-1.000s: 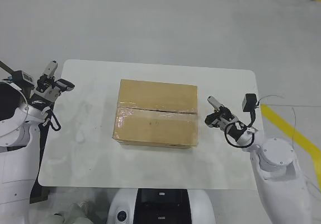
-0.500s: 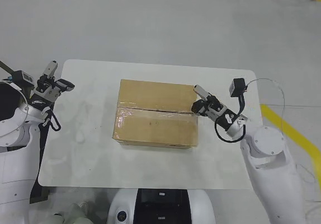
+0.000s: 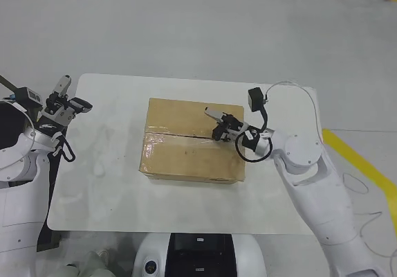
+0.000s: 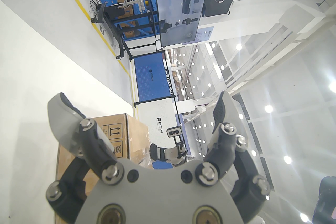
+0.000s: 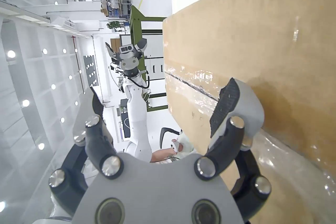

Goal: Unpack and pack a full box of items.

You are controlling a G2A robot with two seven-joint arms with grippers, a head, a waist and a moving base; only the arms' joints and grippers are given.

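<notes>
Both sets of jaws spread, empty; right jaws hover over the box (image 3: 185, 158) beside its taped seam (image 3: 178, 135). Best to catch the tape edge squarely and press lightly.

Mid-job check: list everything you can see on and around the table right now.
cardboard box: one, brown, middle of the table, flaps closed.
tape: one strip, clear, along the box's top seam.
table: one, white, under the box.
floor line: one, yellow, on the floor to the robot's right.
left gripper: one, grey and black, open, at the table's far left corner.
right gripper: one, grey and black, open, above the box's top by the seam.
</notes>
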